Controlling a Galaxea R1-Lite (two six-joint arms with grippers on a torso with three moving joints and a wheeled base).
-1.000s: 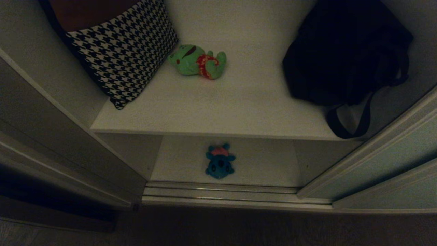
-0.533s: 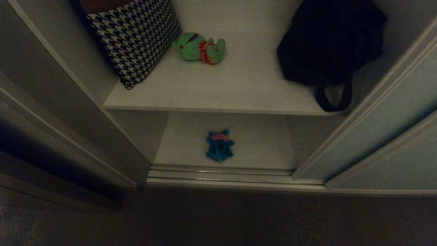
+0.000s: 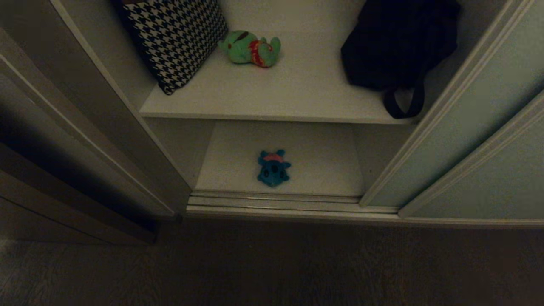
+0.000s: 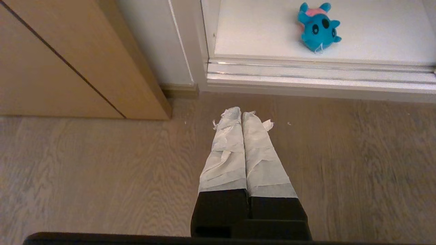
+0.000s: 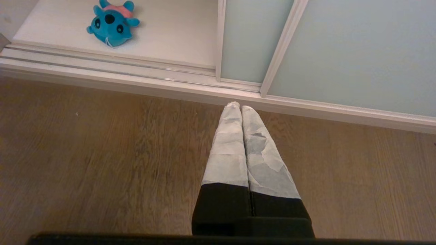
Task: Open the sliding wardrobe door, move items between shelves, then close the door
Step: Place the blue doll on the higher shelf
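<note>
You had one toy point(image 3: 250, 48) on the upper shelf point(image 3: 276, 97), between cushion point(image 3: 178, 38) (left) and bag point(image 3: 395, 42); the other toy point(image 3: 273, 168) lay on the lower shelf point(image 3: 323, 161).

A home, most likely a bedroom: a built-in white wardrobe with a pale grey-green sliding door in a slim metal frame point(image 3: 480, 114) stands open on a brown wood-plank floor point(image 3: 272, 263). Its smooth white upper shelf point(image 3: 297, 89) holds a black-and-white houndstooth cushion point(image 3: 178, 38) and a black strapped bag point(image 3: 395, 46).

Blue plush toy point(image 5: 112, 23) on lower shelf point(image 5: 170, 41) (door point(image 5: 357, 51) beside)
</note>
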